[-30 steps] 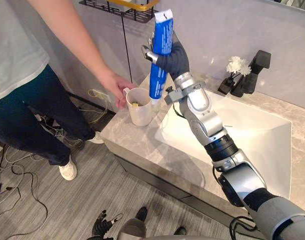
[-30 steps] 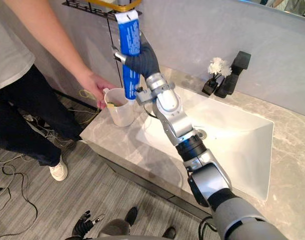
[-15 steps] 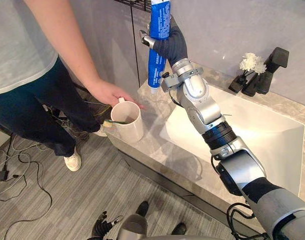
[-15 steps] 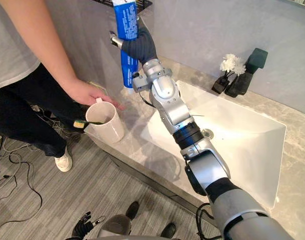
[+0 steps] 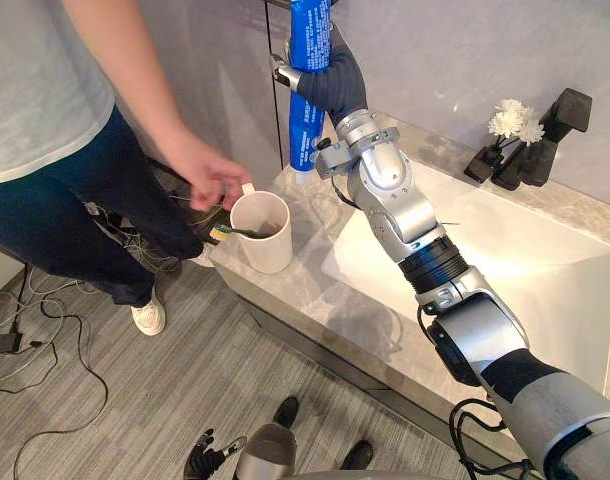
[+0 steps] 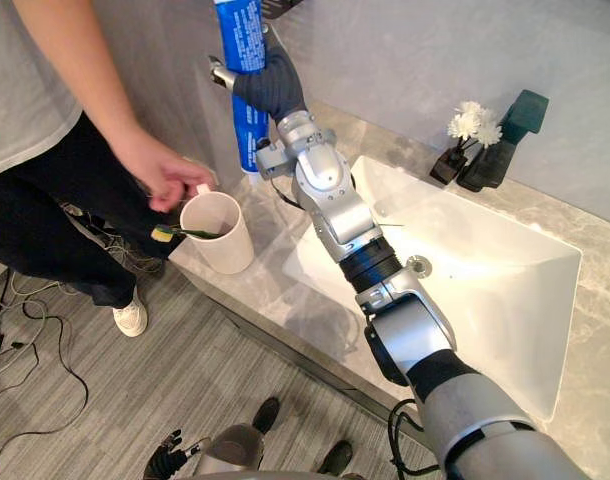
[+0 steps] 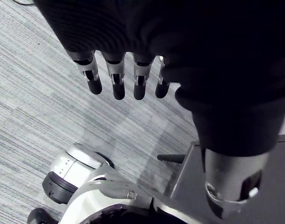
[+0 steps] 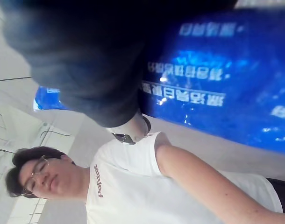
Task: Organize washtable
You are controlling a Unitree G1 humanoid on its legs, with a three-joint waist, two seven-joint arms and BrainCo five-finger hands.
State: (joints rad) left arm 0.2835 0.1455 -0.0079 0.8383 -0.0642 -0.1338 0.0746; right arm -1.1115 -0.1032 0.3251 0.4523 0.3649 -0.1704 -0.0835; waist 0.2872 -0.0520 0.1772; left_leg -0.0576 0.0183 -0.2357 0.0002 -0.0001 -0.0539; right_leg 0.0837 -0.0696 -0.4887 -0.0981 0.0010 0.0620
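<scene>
Right hand (image 5: pixel 330 80) curled round toothpaste tube (image 5: pixel 303 140), held upright above counter (image 5: pixel 315 300), not yet in mug (image 5: pixel 262 232); toothbrush (image 5: pixel 240 233) already in it. Left hand (image 7: pixel 115 77) slack, empty

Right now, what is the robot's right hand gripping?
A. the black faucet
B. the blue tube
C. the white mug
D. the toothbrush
B: the right hand has its fingers curled round the blue tube, held upright above the counter, while the white mug stands on the counter with a person's hand beside it.
</scene>
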